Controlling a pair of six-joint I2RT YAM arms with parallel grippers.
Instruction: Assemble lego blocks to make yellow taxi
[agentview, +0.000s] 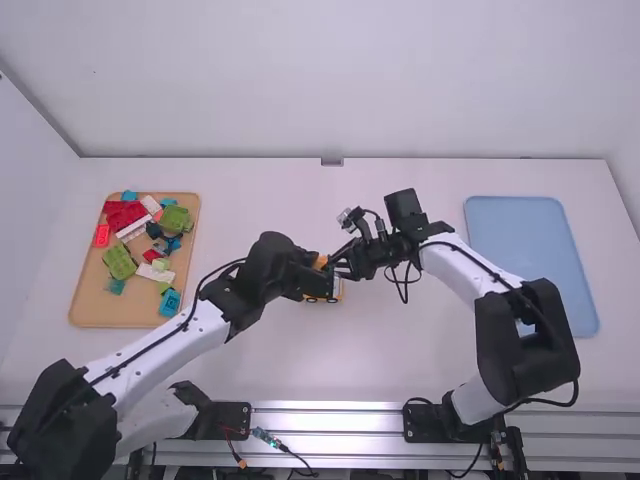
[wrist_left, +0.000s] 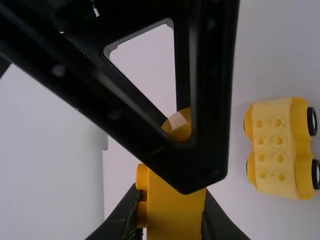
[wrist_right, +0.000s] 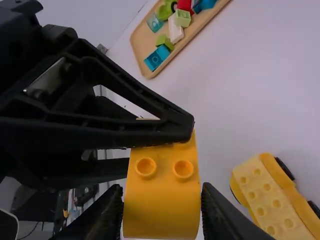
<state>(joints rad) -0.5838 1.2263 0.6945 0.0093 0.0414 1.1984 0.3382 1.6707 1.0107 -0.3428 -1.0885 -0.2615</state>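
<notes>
In the high view my left gripper (agentview: 318, 280) and my right gripper (agentview: 345, 264) meet over mid-table at an orange-yellow block (agentview: 320, 262). The left wrist view has my left gripper (wrist_left: 172, 217) shut on this block (wrist_left: 175, 207), with the right gripper's black fingers crossing its upper end. Seen from the right wrist, my right gripper (wrist_right: 162, 212) is part open around the studded block (wrist_right: 161, 200), and the left gripper's fingers lie across its far end. A yellow wheeled base (agentview: 337, 291) stands on the table beside them, its studs showing (wrist_left: 271, 146) (wrist_right: 270, 200).
A wooden tray (agentview: 90, 300) with several red, green, blue and white blocks lies at the left. At the right a light blue tray (agentview: 530, 250) is partly behind the right arm. Black cables hang from the right arm near the middle.
</notes>
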